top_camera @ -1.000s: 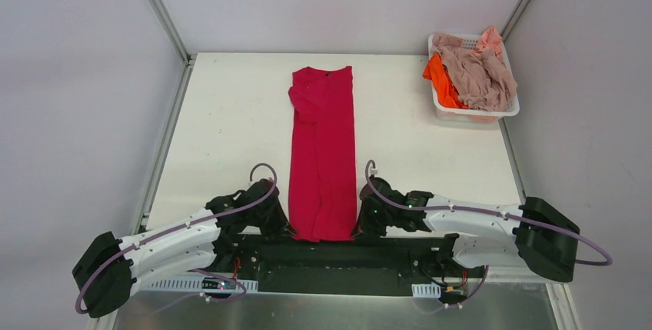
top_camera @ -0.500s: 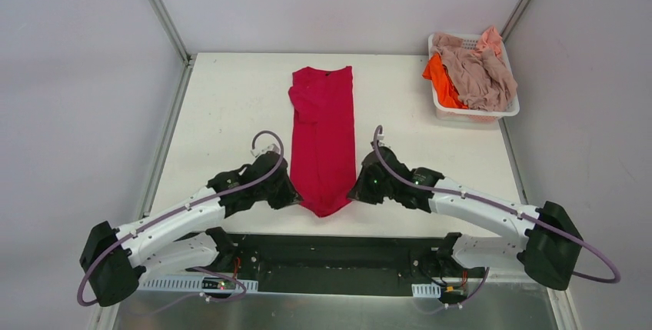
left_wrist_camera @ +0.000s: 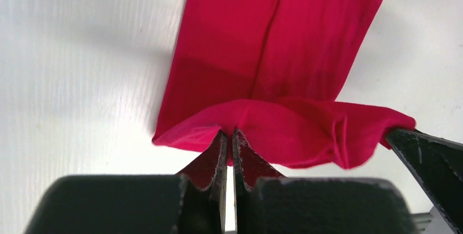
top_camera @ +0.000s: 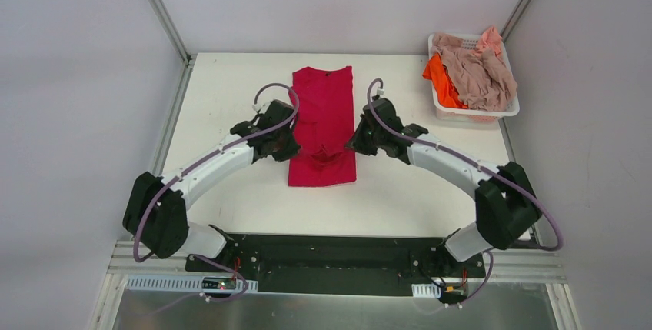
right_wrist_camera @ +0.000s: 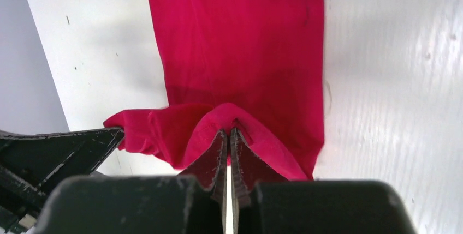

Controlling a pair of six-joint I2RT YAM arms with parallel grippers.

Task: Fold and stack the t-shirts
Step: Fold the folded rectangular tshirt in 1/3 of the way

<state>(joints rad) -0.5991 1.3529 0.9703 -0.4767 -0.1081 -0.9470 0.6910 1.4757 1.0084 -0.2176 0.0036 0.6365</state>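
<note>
A crimson red t-shirt (top_camera: 323,107) lies as a long narrow strip on the white table (top_camera: 223,107); its near end is lifted and doubled back over the middle. My left gripper (top_camera: 294,148) is shut on the hem's left corner (left_wrist_camera: 229,127). My right gripper (top_camera: 350,144) is shut on the hem's right corner (right_wrist_camera: 229,125). The hem sags between them above the lower layer (left_wrist_camera: 273,37). An orange t-shirt (top_camera: 440,78) and pinkish-beige t-shirts (top_camera: 478,68) lie crumpled in the basket.
The white plastic basket (top_camera: 475,115) stands at the table's back right corner. Grey walls enclose the table on three sides. The black base rail (top_camera: 330,257) runs along the near edge.
Both grippers have carried the red t-shirt's near hem away from the front edge toward the back, folding the lower part over the middle. Both arms are now stretched far forward.
</note>
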